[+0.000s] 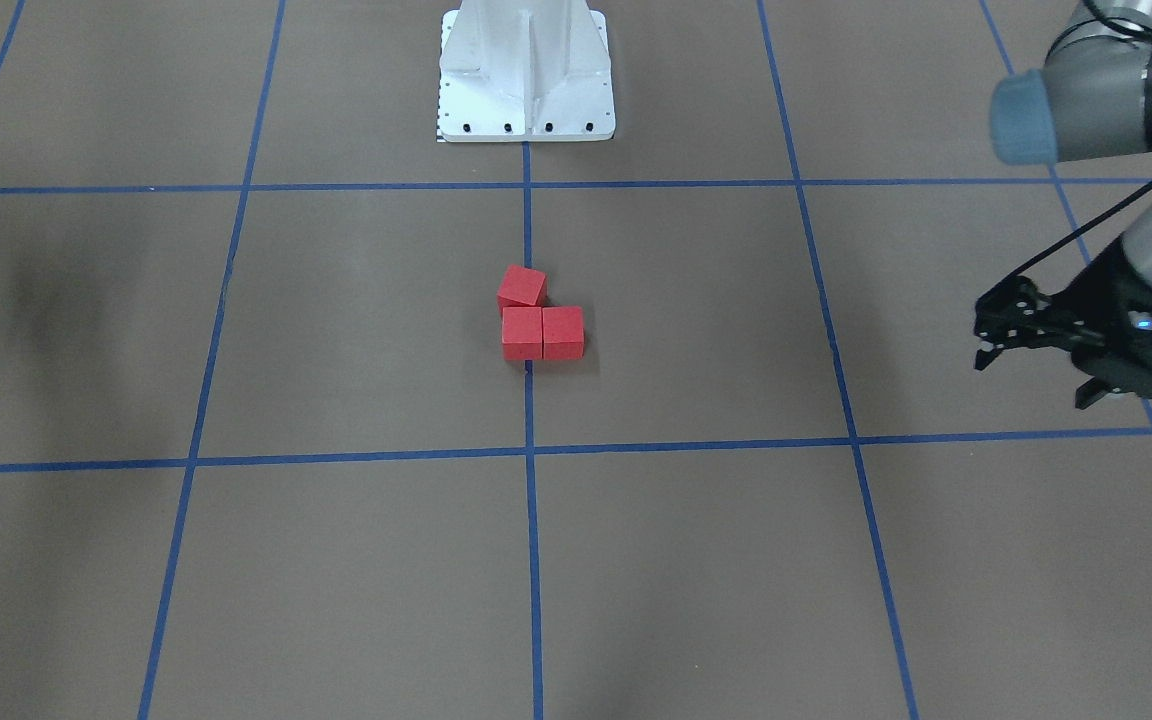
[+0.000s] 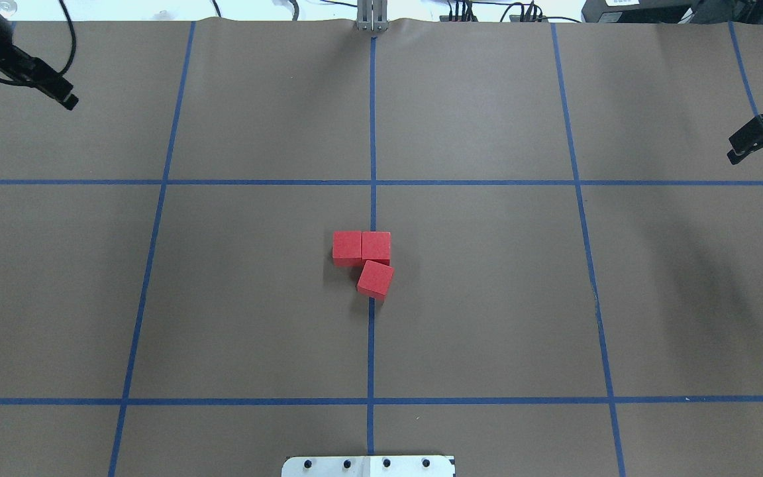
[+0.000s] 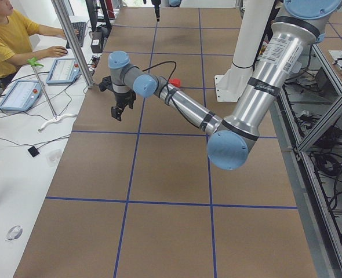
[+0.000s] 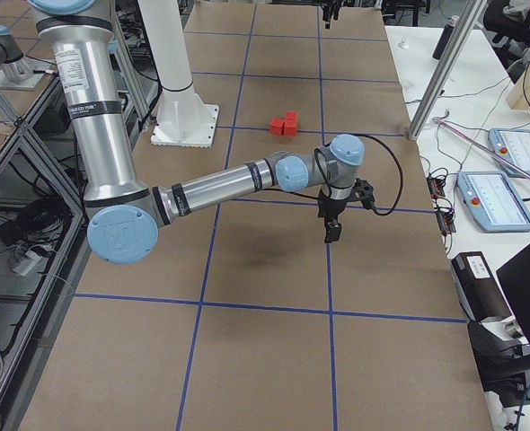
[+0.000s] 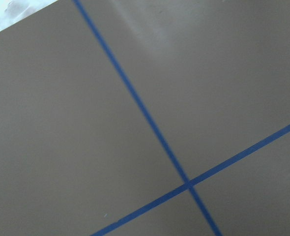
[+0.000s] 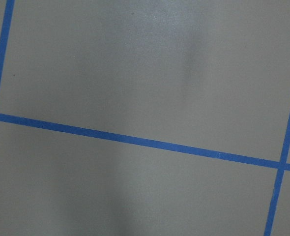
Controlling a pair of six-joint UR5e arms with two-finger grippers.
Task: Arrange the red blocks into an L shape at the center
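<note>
Overhead exterior view: the red blocks [image 2: 363,248] sit at the center [image 2: 396,215] of the worktop [image 2: 156,311], far from every edge, right on the long blue tape line [image 2: 372,132]. Two blocks sit side by side with their flat sides touching. The third block [image 2: 375,279] touches them on the side nearer the robot's edge, but it is turned a little, so the L looks a bit crooked. The left gripper [image 1: 1031,378] hangs near the far left corner, well apart from the blocks, with its fingers spread and nothing in them. The right gripper [image 2: 746,142] hangs by the right edge, and its fingers are spread. The blocks look small, light and hard, so they likely will not squash or break. Their dull faces likely do not slip much, but a small bump could slide one. I think the best hold is from above, on two flat sides that face away from each other. On the turned block, that means the two sides that touch nothing.
</note>
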